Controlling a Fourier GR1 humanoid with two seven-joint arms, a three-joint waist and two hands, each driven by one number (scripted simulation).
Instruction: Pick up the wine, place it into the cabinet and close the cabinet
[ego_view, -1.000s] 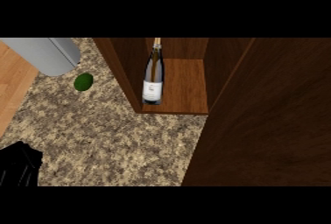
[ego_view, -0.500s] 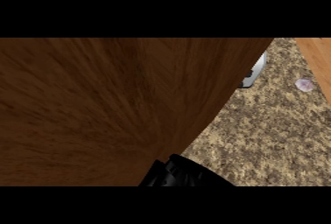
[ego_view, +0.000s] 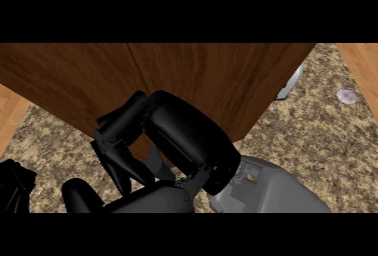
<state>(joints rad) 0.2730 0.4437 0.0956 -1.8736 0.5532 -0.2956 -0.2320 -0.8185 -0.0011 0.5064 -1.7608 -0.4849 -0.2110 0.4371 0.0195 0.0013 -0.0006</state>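
Observation:
The brown wooden cabinet (ego_view: 170, 75) fills the upper half of the head view, showing only closed wood faces with a seam between them. The wine is hidden from view. My right hand (ego_view: 188, 142) is at the middle, its back towards me, lying against the cabinet's lower front edge with fingers (ego_view: 118, 150) curled and holding nothing. Its grey forearm (ego_view: 273, 192) comes in from the lower right. My left hand (ego_view: 15, 185) rests at the lower left edge, holding nothing.
The speckled stone counter (ego_view: 310, 145) spreads right of and below the cabinet. A grey object (ego_view: 290, 84) peeks out behind the cabinet's right edge. A small pale object (ego_view: 347, 96) lies at the far right. Light wooden strips border both sides.
One second ago the cabinet stood open with the wine bottle upright inside. Now wood faces cover it, and my right hand has come up against the cabinet's front.

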